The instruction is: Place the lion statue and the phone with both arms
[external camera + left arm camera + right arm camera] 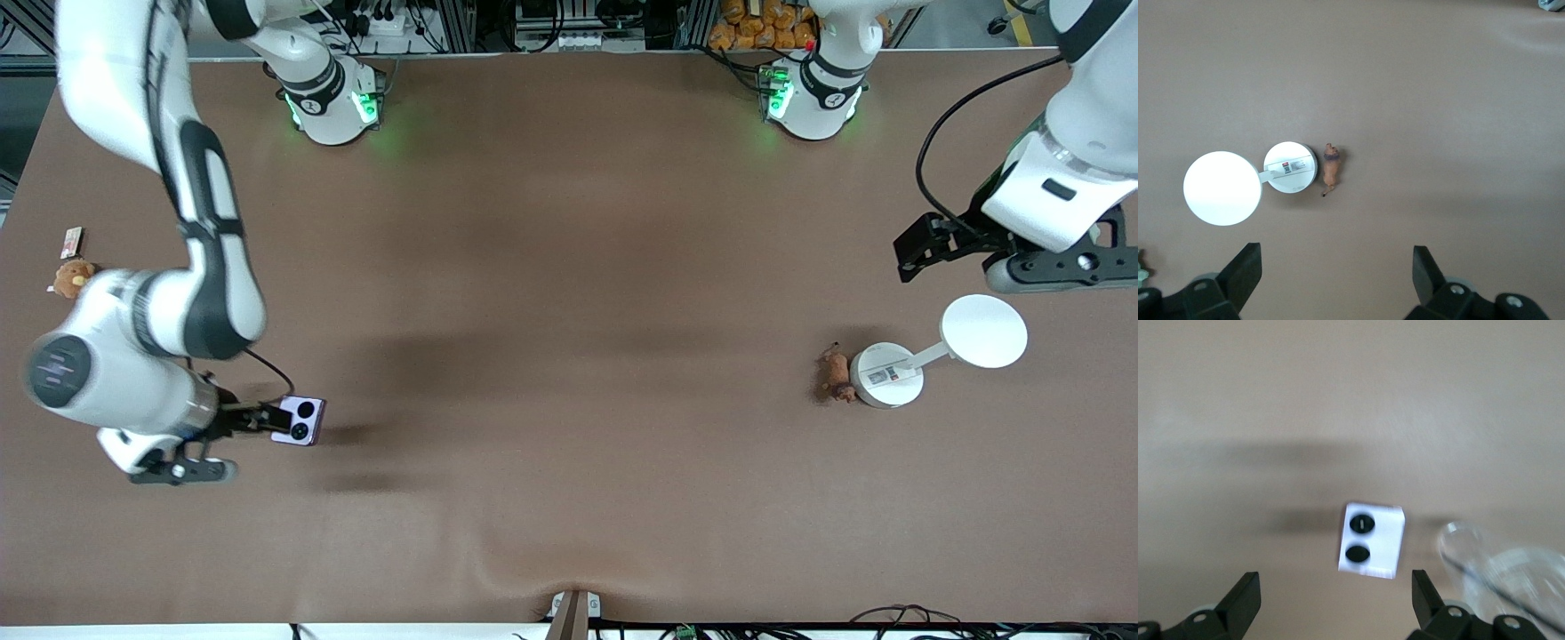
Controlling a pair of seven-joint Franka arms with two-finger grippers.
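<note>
The lavender phone (299,420) lies flat on the brown table near the right arm's end, its two black circles facing up. It also shows in the right wrist view (1371,540). My right gripper (182,468) is moving fast, well above the table by it, open and empty (1336,600), with the phone just ahead of the fingertips. The small reddish-brown lion statue (836,373) lies on its side near the left arm's end, touching a white stand. It also shows in the left wrist view (1331,169). My left gripper (1067,267) is open and empty (1337,273), high over the table by the stand.
The white stand has a round base (886,375) and a flat disc (984,331) on an arm. An orange-brown plush toy (73,277) and a small card (71,240) lie at the table edge at the right arm's end.
</note>
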